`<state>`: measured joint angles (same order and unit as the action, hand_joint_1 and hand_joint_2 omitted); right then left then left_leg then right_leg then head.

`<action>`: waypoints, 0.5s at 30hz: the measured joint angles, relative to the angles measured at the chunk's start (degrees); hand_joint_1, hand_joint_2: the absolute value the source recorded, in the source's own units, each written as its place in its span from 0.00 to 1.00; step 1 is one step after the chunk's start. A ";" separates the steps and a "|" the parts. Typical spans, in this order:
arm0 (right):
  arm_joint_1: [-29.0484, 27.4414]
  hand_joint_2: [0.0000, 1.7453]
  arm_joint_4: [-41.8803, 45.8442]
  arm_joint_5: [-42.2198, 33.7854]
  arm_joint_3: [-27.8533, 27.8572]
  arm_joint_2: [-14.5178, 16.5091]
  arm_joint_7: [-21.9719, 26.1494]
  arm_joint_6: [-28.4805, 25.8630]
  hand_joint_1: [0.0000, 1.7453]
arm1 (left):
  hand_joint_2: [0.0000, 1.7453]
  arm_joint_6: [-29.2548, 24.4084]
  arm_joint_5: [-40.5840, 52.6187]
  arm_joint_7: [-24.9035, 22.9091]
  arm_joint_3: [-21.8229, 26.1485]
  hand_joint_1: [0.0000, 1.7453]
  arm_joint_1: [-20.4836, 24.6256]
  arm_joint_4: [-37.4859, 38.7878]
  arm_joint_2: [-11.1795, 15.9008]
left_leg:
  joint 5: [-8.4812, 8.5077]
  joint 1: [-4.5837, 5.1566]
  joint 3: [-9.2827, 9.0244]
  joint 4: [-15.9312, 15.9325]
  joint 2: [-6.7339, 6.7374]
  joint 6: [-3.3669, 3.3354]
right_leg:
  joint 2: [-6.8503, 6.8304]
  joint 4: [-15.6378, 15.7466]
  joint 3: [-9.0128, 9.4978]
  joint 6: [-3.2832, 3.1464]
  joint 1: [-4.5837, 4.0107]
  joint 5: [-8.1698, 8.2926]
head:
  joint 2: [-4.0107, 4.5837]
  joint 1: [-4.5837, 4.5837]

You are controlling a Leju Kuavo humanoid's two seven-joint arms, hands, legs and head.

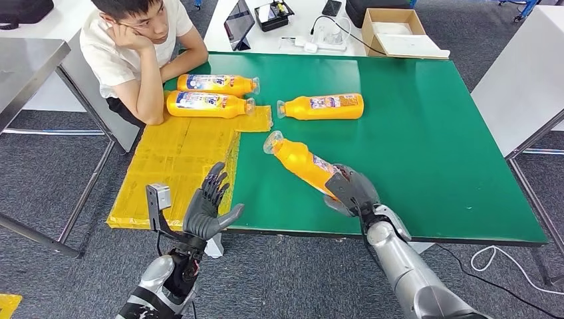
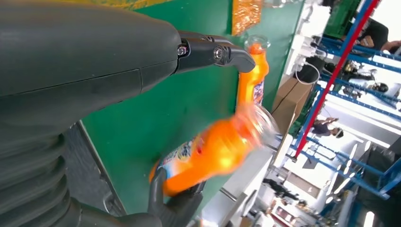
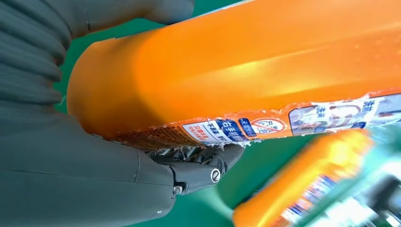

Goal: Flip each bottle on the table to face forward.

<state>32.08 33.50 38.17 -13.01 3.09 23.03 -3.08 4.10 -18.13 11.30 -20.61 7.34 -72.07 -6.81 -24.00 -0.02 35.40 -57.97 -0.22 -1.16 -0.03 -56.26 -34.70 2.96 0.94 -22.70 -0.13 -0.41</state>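
Observation:
An orange bottle [image 1: 300, 161] [image 2: 213, 153] [image 3: 246, 66] with a clear cap is held tilted above the table near the green table's front edge. My right hand [image 1: 350, 189] grips its base end, fingers wrapped around it. Another orange bottle [image 1: 322, 106] [image 2: 250, 78] lies on its side in the table's middle, label showing. Two more bottles [image 1: 216, 84] [image 1: 207, 104] lie side by side at the far left, beside a seated person. My left hand [image 1: 207, 206] is raised at the table's front left edge, fingers spread and holding nothing.
A yellow sheet [image 1: 176, 166] covers the table's left part and hangs over its edge. The person [image 1: 143, 46] leans an arm on the far left corner. A cardboard box [image 1: 392, 30] and a tablet [image 1: 239, 23] sit on the white table behind.

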 joint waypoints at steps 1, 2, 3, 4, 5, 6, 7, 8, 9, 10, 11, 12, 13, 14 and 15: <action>-1.23 1.00 2.12 -3.06 0.05 0.40 0.50 0.03 1.00 | 1.00 0.02 -1.20 -0.02 -0.05 0.00 -0.21 -0.16 -0.02 | 0.00 0.00 0.05 0.00 -0.01 0.00 | 0.00 0.00 -0.05 0.00 0.00 0.00 | 0.00 0.00; -2.52 1.00 4.66 -5.99 -0.06 0.83 0.64 -0.07 1.00 | 1.00 0.18 -2.52 -0.09 -0.14 0.00 -0.42 -0.35 -0.02 | 0.00 0.00 0.11 0.00 -0.03 0.00 | -0.01 0.00 -0.10 0.00 0.00 0.00 | 0.00 -0.01; -3.81 1.00 7.52 -8.58 -0.35 1.27 0.63 -0.25 1.00 | 1.00 0.45 -3.79 -0.24 -0.29 0.00 -0.64 -0.55 -0.02 | 0.00 0.00 0.17 0.00 -0.04 0.00 | -0.01 0.00 -0.16 0.00 0.01 0.00 | 0.00 -0.01; -4.96 1.00 10.42 -10.61 -0.86 1.67 0.64 -0.39 1.00 | 1.00 0.90 -4.92 -0.54 -0.55 0.00 -0.83 -0.73 0.02 | 0.00 0.00 0.23 0.00 -0.06 0.00 | -0.01 -0.01 -0.20 0.00 0.01 -0.01 | 0.00 -0.01; -5.97 1.00 13.18 -12.10 -1.60 2.04 0.69 -0.36 1.00 | 1.00 1.58 -5.98 -1.03 -0.89 0.00 -0.96 -0.85 0.08 | 0.00 0.00 0.27 0.00 -0.06 0.00 | -0.02 -0.01 -0.24 0.00 0.01 -0.01 | 0.00 -0.01; -6.80 1.00 15.66 -13.09 -2.60 2.39 0.81 -0.04 1.00 | 1.00 2.64 -7.06 -1.57 -1.31 0.00 -1.03 -0.90 0.16 | 0.00 0.00 0.30 0.00 -0.05 0.01 | -0.01 -0.01 -0.28 0.00 0.01 -0.01 | 0.00 -0.01; -7.43 1.00 17.73 -13.75 -3.79 2.70 0.97 0.49 1.00 | 1.00 3.94 -8.17 -2.05 -1.78 0.00 -1.05 -0.91 0.28 | -0.01 0.00 0.32 0.00 -0.03 0.01 | -0.01 -0.01 -0.31 0.00 0.01 -0.01 | 0.00 -0.01; -7.91 1.00 19.34 -14.22 -5.18 3.00 1.15 1.16 1.00 | 1.00 5.30 -9.20 -2.36 -2.22 0.00 -1.03 -0.90 0.41 | -0.01 0.00 0.34 0.00 -0.01 0.01 | 0.00 0.00 -0.34 0.00 0.01 -0.01 | 0.00 -0.01; -8.27 1.00 20.58 -14.57 -6.73 3.30 1.34 1.76 1.00 | 1.00 6.46 -10.00 -2.45 -2.62 0.00 -1.01 -0.89 0.53 | -0.02 0.00 0.34 0.00 0.00 0.01 | 0.00 0.00 -0.36 0.00 0.01 -0.02 | 0.00 -0.01; -8.59 1.00 21.45 -14.90 -8.24 3.60 1.50 2.19 1.00 | 1.00 7.19 -10.43 -2.42 -2.96 0.00 -0.99 -0.89 0.63 | -0.02 0.00 0.34 0.00 0.00 0.02 | 0.00 0.00 -0.38 -0.01 0.00 -0.02 | 0.00 -0.01; -8.91 1.00 22.06 -15.18 -9.72 3.93 1.67 2.52 1.00 | 1.00 7.58 -10.53 -2.36 -3.30 0.00 -0.96 -0.90 0.74 | -0.02 0.00 0.35 0.00 -0.02 0.02 | 0.00 0.01 -0.39 -0.01 0.00 -0.03 | 0.00 -0.01; -9.20 1.00 22.42 -15.32 -11.08 4.24 1.90 2.72 1.00 | 1.00 7.73 -10.42 -2.31 -3.63 0.00 -0.92 -0.90 0.84 | -0.02 0.00 0.35 0.00 -0.04 0.02 | -0.01 0.01 -0.39 -0.02 0.00 -0.03 | 0.00 0.00; -9.46 1.00 22.59 -15.34 -12.35 4.54 2.21 2.85 1.00 | 1.00 7.77 -10.21 -2.28 -3.98 0.00 -0.87 -0.91 0.95 | -0.02 -0.01 0.36 0.00 -0.05 0.02 | -0.01 0.00 -0.39 -0.02 0.00 -0.04 | 0.00 0.00; -9.68 1.00 22.66 -15.25 -13.68 4.80 2.65 2.95 1.00 | 1.00 7.76 -9.96 -2.27 -4.33 0.00 -0.79 -0.91 1.05 | -0.02 -0.01 0.36 0.00 -0.05 0.02 | -0.01 0.00 -0.39 -0.02 0.00 -0.04 | 0.00 0.00; -9.86 1.00 22.67 -15.15 -14.93 4.99 3.11 2.99 1.00 | 1.00 7.74 -9.76 -2.27 -4.64 0.00 -0.64 -0.91 1.13 | -0.01 -0.01 0.37 0.00 -0.05 0.01 | -0.01 0.00 -0.39 -0.02 0.00 -0.04 | 0.00 0.00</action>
<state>22.22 56.17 23.02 -27.94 8.08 26.14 -0.08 11.84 -27.90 9.03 -25.24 6.70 -72.98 -5.69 -24.01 -0.04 35.77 -57.96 -0.26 -1.15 -0.04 -56.26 -35.09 2.94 0.94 -22.74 -0.13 -0.42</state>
